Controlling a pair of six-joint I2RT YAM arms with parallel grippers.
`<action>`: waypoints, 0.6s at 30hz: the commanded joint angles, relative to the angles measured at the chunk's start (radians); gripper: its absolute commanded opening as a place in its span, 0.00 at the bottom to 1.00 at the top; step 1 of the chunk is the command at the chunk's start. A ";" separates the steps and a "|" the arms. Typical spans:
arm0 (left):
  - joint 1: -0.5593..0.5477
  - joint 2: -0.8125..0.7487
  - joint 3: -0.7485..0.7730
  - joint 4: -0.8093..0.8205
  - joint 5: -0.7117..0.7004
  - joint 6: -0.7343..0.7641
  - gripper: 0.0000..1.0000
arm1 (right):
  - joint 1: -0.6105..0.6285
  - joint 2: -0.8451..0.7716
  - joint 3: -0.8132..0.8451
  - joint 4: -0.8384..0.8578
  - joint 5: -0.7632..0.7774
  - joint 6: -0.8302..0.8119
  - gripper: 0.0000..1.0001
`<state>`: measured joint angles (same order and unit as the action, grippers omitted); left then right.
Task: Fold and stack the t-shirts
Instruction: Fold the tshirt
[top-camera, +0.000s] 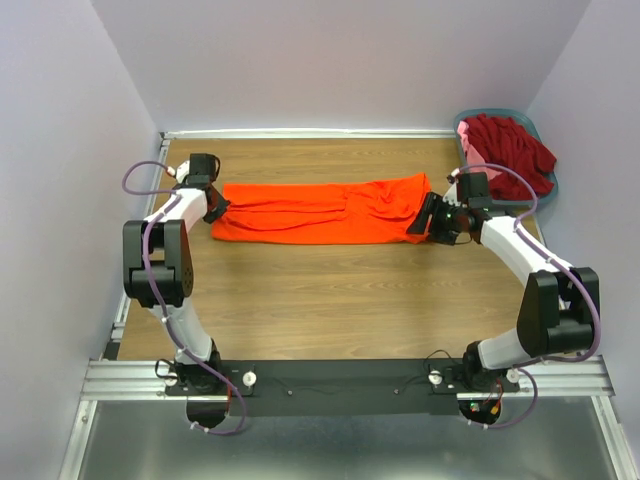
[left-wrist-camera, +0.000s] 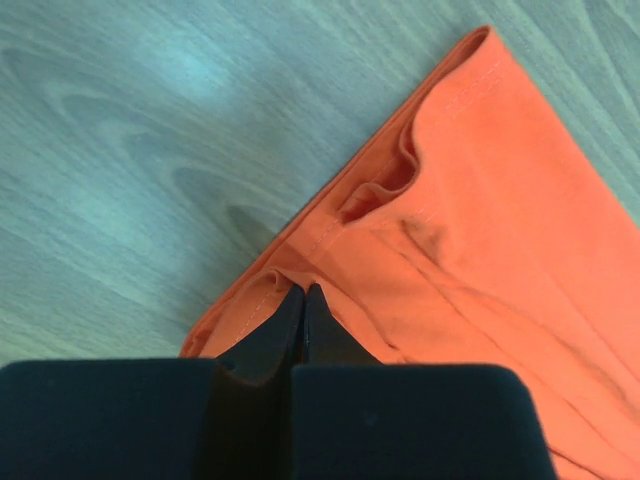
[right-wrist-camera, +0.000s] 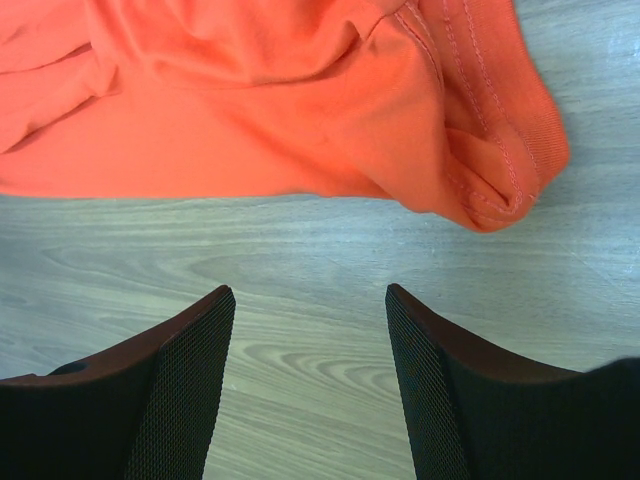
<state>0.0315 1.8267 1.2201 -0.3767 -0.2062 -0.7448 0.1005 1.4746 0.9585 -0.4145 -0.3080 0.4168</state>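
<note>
Table (top-camera: 330, 290): wood, arm bases at near edge. Mid-table: orange t-shirt (top-camera: 320, 210) folded into long strip running L-R, flat. R gripper (top-camera: 430, 220) at strip's right end, fingers (right-wrist-camera: 190, 350) spread apart, nothing between, over bare wood just near of fabric. L gripper (top-camera: 214, 207) at left end, fingers (left-wrist-camera: 285, 325) closed, pinching puckered hem. Far right corner: basket (top-camera: 553, 185) w/ dark red t-shirt (top-camera: 510, 150) heaped in, pink t-shirt (top-camera: 465, 132) at its left rim.

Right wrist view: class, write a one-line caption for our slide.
Open right gripper hovers above the wooden table, just short of the orange t-shirt and its rumpled edge.
</note>
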 joint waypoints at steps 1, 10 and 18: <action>0.010 0.032 0.048 -0.024 0.039 -0.002 0.01 | -0.002 -0.031 -0.021 -0.027 0.023 -0.021 0.70; 0.010 0.003 0.007 -0.018 0.067 -0.013 0.30 | -0.002 -0.042 -0.023 -0.030 0.020 -0.024 0.70; 0.011 -0.001 0.030 -0.021 0.091 -0.018 0.37 | -0.002 -0.037 -0.018 -0.032 0.018 -0.027 0.70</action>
<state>0.0338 1.8507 1.2385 -0.3943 -0.1371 -0.7521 0.1005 1.4586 0.9493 -0.4183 -0.3065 0.4072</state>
